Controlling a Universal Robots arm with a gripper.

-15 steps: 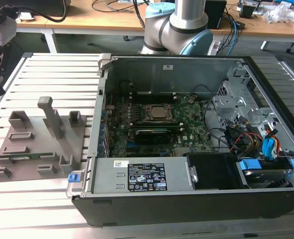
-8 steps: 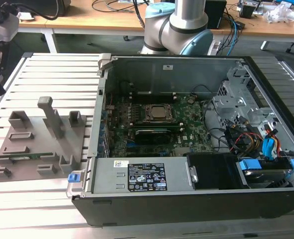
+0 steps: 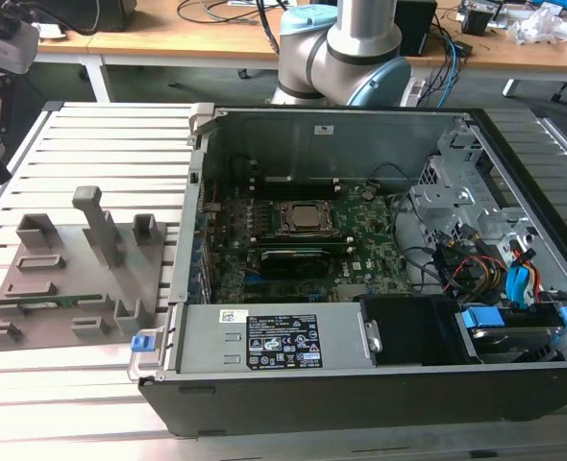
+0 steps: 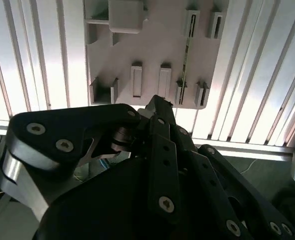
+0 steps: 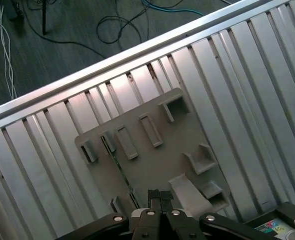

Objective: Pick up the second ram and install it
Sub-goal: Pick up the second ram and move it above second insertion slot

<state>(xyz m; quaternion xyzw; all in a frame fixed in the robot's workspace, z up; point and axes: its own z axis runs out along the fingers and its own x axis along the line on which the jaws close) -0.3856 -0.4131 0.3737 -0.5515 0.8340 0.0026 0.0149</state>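
One stick on the fixture: the second ram, a long thin green circuit-board strip, sits on edge in the flat grey plastic fixture plate. It is held between slotted upright blocks along the plate's edge nearest the exterior camera. Plate lies on the ribbed aluminium slat table, at the exterior view's left, just beside the open black-and-grey computer case. Inside the case the big green motherboard lies flat, with the square metal-framed CPU socket about mid-board. A long dark part sits just beside the socket on its near side — cannot tell whether that's a seated module. Silver-and-blue robot arm rises behind the case. Black two-finger gripper shows in both wrist views, hanging above the fixture plate and clear of it, touching nothing. Jaws are closed tip to tip with only a seam between them, nothing gripped. In the first wrist view the ram reads as a thin dark line across the plate, its end near the fingertips in the picture. In the second wrist view the same stick is a thin edge-on line running between two pairs of slot blocks on the plate, beyond the gripper tip. Ram not picked up, not in the board.
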